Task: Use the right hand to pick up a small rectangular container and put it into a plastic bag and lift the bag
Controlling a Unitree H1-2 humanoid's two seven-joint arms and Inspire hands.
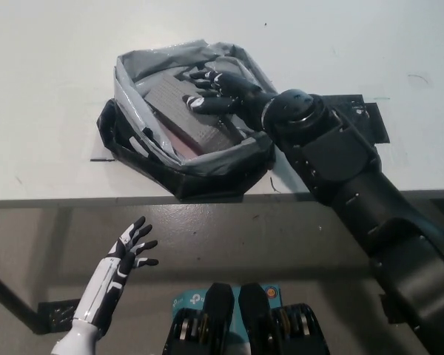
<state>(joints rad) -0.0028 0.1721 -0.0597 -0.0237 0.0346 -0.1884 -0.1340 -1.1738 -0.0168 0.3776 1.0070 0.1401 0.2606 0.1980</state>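
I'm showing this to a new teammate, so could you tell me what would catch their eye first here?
Most striking is the black right hand reaching into the grey plastic bag near the white table's front edge, fingers spread over the grey rectangular container lying inside. The white left hand rests open at lower left, below the table edge.
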